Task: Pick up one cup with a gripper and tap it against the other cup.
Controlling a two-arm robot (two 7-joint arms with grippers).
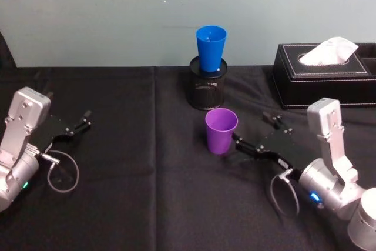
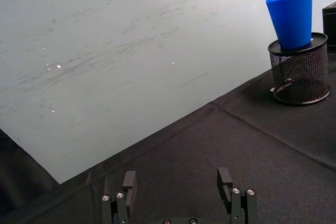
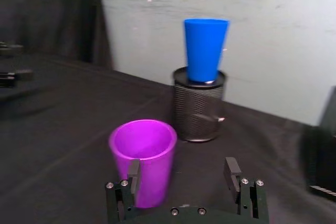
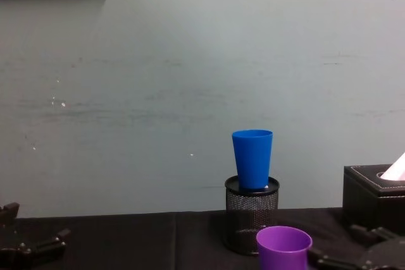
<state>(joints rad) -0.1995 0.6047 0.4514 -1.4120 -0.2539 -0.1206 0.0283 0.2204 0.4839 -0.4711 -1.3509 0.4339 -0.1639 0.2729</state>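
Head view: purple cup (image 1: 221, 130) beside right gripper (image 1: 254, 130).

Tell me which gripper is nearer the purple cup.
Right. The right gripper sits just beside the purple cup, fingers open; the left gripper lies far off to the cup's left.

Head view high, looking down, chest view low, level, wrist views close, all sharing blue cup (image 1: 211, 48)
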